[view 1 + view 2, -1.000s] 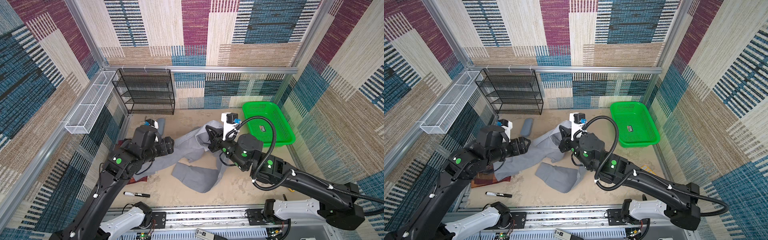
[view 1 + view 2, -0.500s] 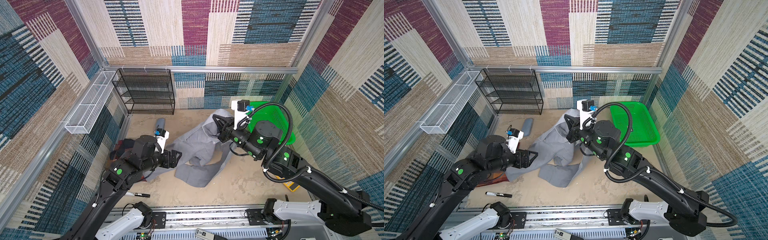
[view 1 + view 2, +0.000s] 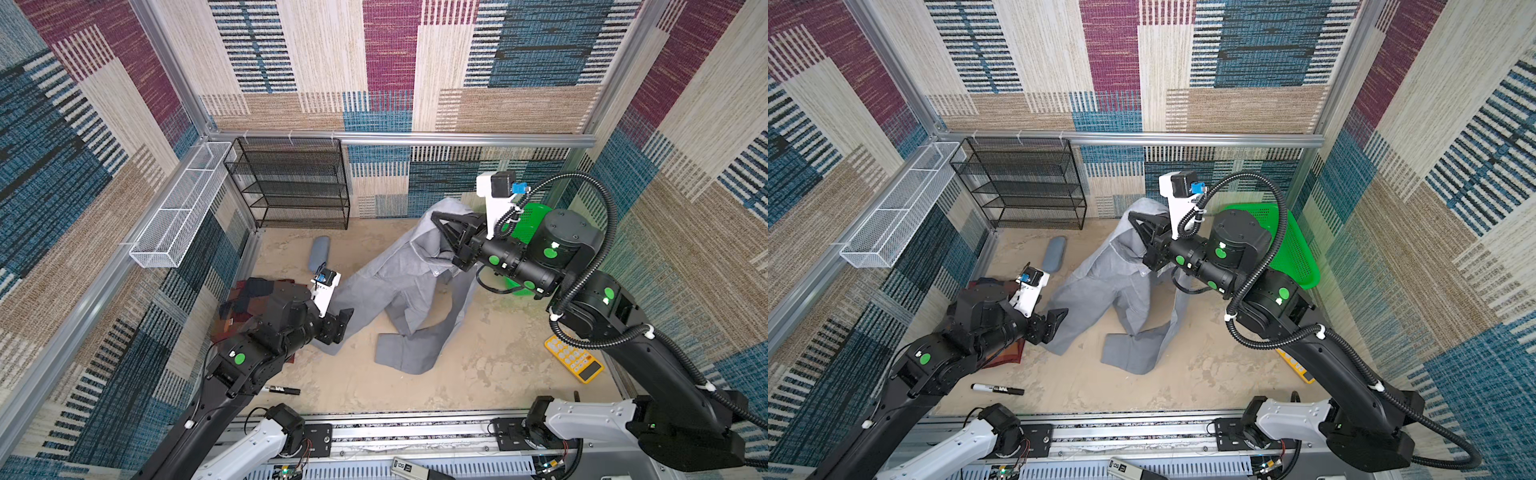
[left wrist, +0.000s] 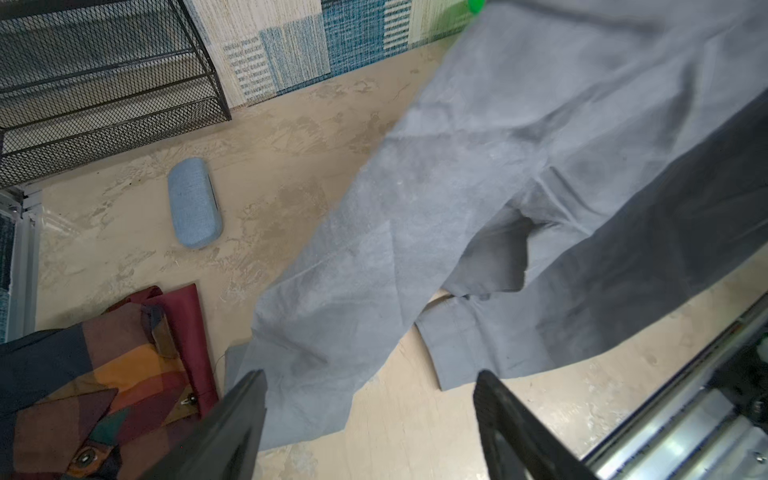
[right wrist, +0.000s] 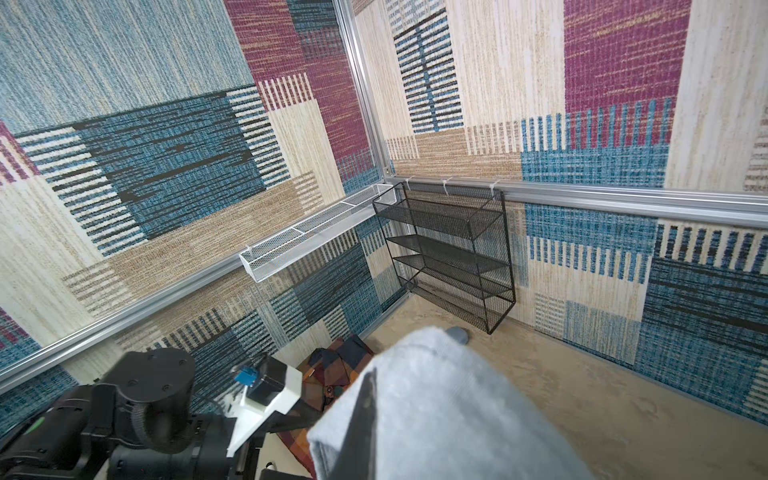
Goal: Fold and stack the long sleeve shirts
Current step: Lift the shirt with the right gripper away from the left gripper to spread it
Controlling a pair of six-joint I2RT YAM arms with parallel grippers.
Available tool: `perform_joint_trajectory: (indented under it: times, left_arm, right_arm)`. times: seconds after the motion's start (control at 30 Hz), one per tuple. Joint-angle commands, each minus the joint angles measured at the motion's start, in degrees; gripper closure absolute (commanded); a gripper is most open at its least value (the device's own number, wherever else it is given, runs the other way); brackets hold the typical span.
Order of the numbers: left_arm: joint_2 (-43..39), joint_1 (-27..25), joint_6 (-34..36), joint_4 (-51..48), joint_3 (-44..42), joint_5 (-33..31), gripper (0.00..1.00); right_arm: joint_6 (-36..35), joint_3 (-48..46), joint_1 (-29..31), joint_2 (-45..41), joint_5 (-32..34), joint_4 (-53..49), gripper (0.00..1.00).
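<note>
Grey woven cloth, the collared shirt (image 3: 399,286) looks light, limp and quick to bunch, so seams and corners are better holds than mid-panel. It hangs to the right of the black mesh rack (image 3: 291,183), its top lifted by the right gripper (image 3: 440,222), jaws pressed together on a fold. Farther from the rack, the left gripper (image 4: 370,378) hovers with jaws spread and empty at the lower hem, a sensible spot to pinch. The plaid shirt (image 4: 124,365) lies bunched beside it.
</note>
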Motion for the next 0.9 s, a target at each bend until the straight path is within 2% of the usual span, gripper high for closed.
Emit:
perform_joint_trajectory:
  times: [0.0, 0.2, 0.33, 0.4, 0.5, 0.53, 0.7, 0.77, 0.87]
  left_arm:
    - [0.84, -0.67, 3.77, 6.4, -1.58, -2.25, 0.2]
    - [2.77, -0.85, 6.35, 12.34, -3.37, -7.74, 0.21]
    - [4.07, -0.85, 7.09, 16.19, -4.72, -9.0, 0.29]
    - [4.18, -0.85, 7.53, 17.72, -5.21, -8.92, 0.45]
    - [3.34, -0.85, 7.49, 17.67, -4.65, -4.27, 0.92]
    - [2.98, -0.85, 7.08, 17.19, -4.37, -3.05, 1.0]
    - [-0.86, -0.84, 1.72, 14.73, -4.32, 5.28, 1.0]
    - [-3.13, -0.89, -1.56, 13.31, -4.31, 9.0, 1.0]
    - [-7.17, -0.89, -7.31, 13.2, -5.02, 14.07, 1.0]
  right_arm:
    - [-0.5, 2.95, -0.38, 0.55, -4.74, -0.84, 1.0]
    - [-1.69, 9.95, -1.0, 2.9, -8.14, -5.96, 1.0]
    - [-2.58, 13.29, -1.9, 3.78, -7.94, -8.25, 1.0]
    - [-2.95, 14.71, -2.85, 4.26, -8.79, -9.2, 1.0]
    - [-3.21, 15.31, -5.47, 5.11, -11.11, -9.46, 1.0]
    - [-2.97, 15.28, -6.71, 5.36, -12.5, -9.18, 1.0]
    - [0.09, 13.83, -16.07, 8.3, -23.71, -4.77, 1.0]
    - [1.68, 14.35, -20.01, 11.02, -30.74, -2.27, 1.0]
    - [4.54, 16.9, -22.47, 16.49, -37.5, 0.72, 1.0]
